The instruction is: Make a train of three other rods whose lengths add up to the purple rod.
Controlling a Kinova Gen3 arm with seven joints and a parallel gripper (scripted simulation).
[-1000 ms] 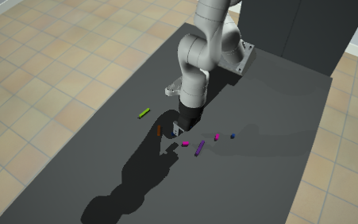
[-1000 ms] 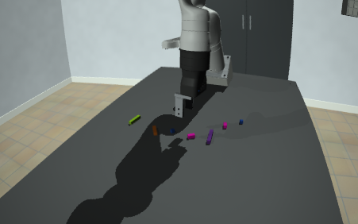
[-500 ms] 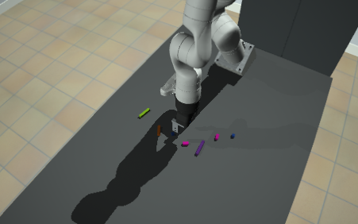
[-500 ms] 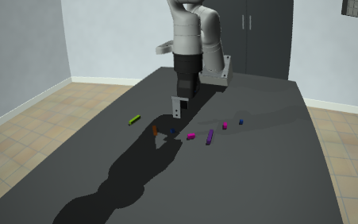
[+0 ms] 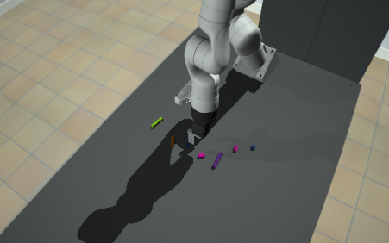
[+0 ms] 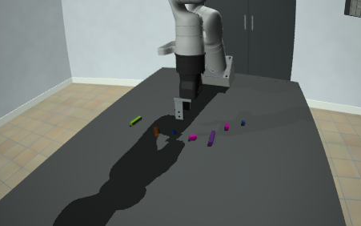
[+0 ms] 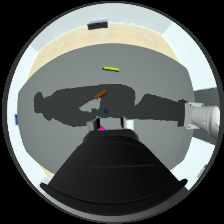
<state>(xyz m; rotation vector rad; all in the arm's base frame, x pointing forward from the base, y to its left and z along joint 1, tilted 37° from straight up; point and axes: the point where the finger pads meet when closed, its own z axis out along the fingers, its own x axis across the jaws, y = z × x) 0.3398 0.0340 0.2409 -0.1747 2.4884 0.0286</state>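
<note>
My gripper (image 5: 192, 139) is open and empty, hanging above the table over a blue rod (image 5: 188, 145); it also shows in the exterior view (image 6: 180, 110) and in the wrist view (image 7: 109, 123). The purple rod (image 5: 216, 160) lies flat to the right. One magenta rod (image 5: 201, 155) lies between the blue and purple rods, and a second magenta rod (image 5: 235, 148) lies farther right. A second blue rod (image 5: 253, 147) is at the far right. An orange rod (image 5: 172, 141) lies left of my gripper. A lime rod (image 5: 156, 122) lies farther left. All rods lie apart.
The arm's base (image 5: 256, 65) is bolted at the table's far end. A dark cabinet (image 5: 323, 30) stands behind the table. The arm's shadow covers the table's middle and front left.
</note>
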